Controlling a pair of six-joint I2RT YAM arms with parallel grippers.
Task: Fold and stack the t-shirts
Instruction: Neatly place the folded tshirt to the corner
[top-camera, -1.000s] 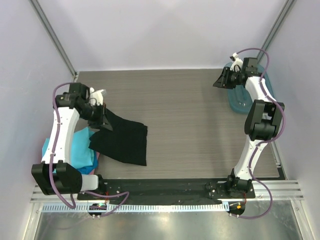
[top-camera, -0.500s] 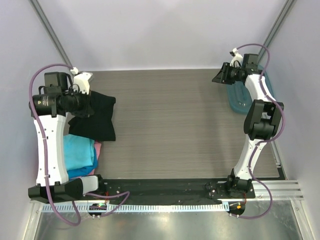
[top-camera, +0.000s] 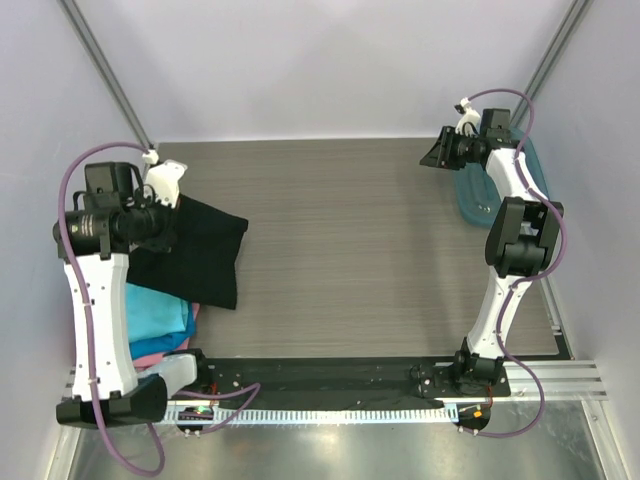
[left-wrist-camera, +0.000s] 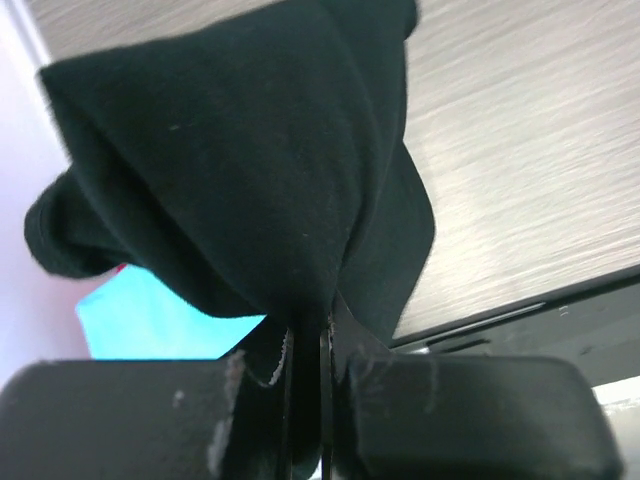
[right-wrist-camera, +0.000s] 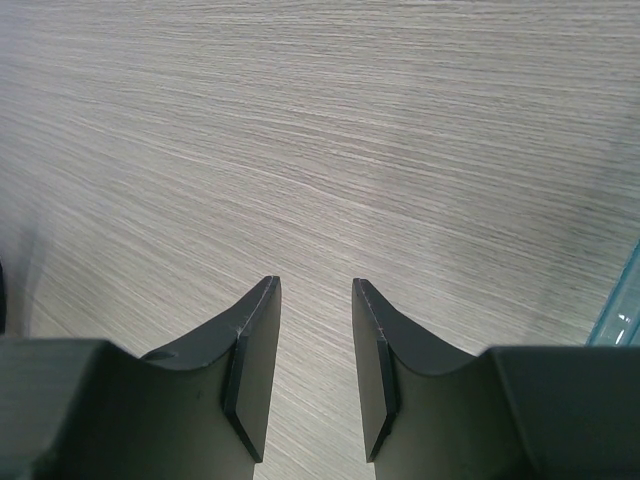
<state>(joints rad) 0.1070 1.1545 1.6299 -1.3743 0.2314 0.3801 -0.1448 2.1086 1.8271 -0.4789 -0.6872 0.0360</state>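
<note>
Two arms are in view. The left gripper (left-wrist-camera: 307, 345) is clamped on a pinch of the black tee (left-wrist-camera: 240, 170). In the wrist view the jaws are nearly touching, with cloth bunched between them. The tee hangs from that pinch in a loose, rumpled fold, raised at the gripper end. In the top view the left gripper (top-camera: 168, 222) is at the far-left side of the table (top-camera: 350, 250). The black tee (top-camera: 205, 255) spreads from it toward the near right. Its near-left part overlaps the folded stack. Cannot tell whether its lower edge rests on the wood or hangs just above it.

The stack sits at the near-left, beside the left arm. The turquoise tee (top-camera: 155, 312) is on top and a pink tee (top-camera: 150, 357) edge peeks out beneath it. The turquoise tee (left-wrist-camera: 150, 325) also shows in the left wrist view, under the black cloth.

The right gripper (right-wrist-camera: 314, 285) is open, with a clear gap between the jaws. It holds nothing, and only bare table (right-wrist-camera: 300, 120) shows between the fingers. In the top view the right gripper (top-camera: 440, 153) is at the far-right, pointing left, well apart from the tees. A teal translucent tray (top-camera: 478, 205) lies at the right edge, partly under the right arm. A corner of the tray (right-wrist-camera: 622, 300) shows at the right edge of the right wrist view.
</note>
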